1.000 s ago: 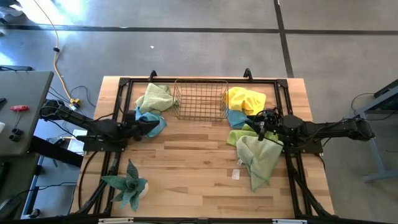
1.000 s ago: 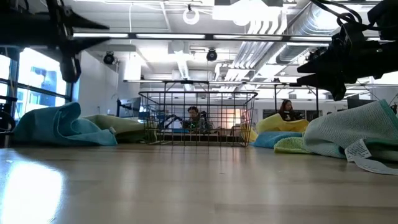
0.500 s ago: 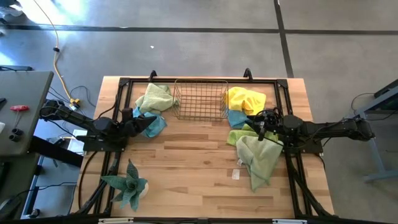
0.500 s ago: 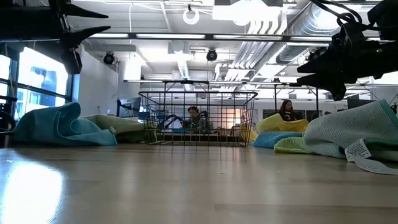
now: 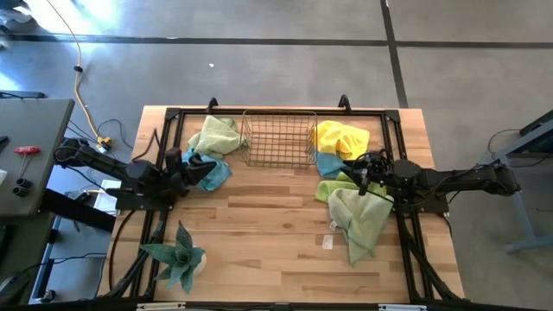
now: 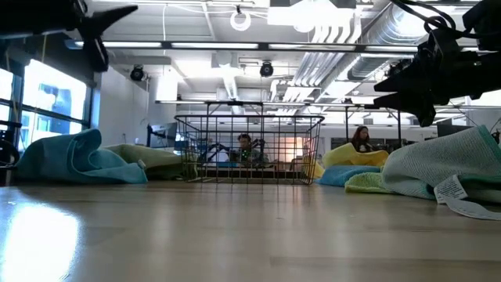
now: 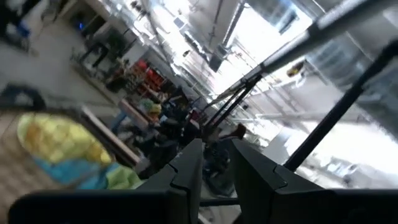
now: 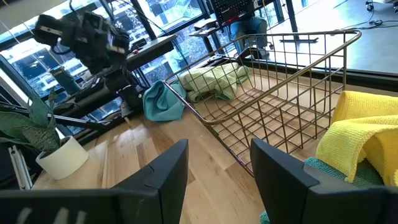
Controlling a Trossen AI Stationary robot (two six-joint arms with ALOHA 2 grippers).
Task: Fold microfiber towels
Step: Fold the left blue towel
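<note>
Microfiber towels: none folded yet, all crumpled, in two groups on the table [image 5: 259, 225].

Count, from the high view:
- Towels, six visible. At 10–11 o'clock: one pale green [image 5: 216, 134], one light blue [image 5: 214, 170], touching. At 1–4 o'clock: one yellow [image 5: 342, 138], one light blue [image 5: 327, 164], one lime green [image 5: 332, 187], one larger pale green [image 5: 359, 220], all overlapping. More could be hidden underneath.
- Wire basket [image 5: 278, 138]: one, at 12 o'clock, between the groups.
- Potted plant [image 5: 177, 257]: one, at 8 o'clock.
- People beyond the table, low view: two.

Hands:
- Left hand [image 5: 179, 164], 9–10 o'clock, raised, just beside the left blue towel. Fingers a narrow gap apart, nothing between them; released.
- Right hand [image 5: 365, 173], 3 o'clock, above the right heap. Fingers spread, empty; released.

Risks (judgement):
1. The right heap is layered. A pinch there may catch two cloths, or drag the lime and blue ones along with the pale green.
2. The large pale green towel lies towards the 4–5 o'clock edge. A pull outward could slide it off the table.
3. Yellow and left pale green towels lie against the basket. Lifting them could snag the wire or shift the basket.
4. The left wrist camera looks out across the room and ceiling, with only the right heap's towels in view, so a descent from this pose might miss the blue towel's edge.
5. Spreading a towel towards 7–8 o'clock could knock the plant.
</note>
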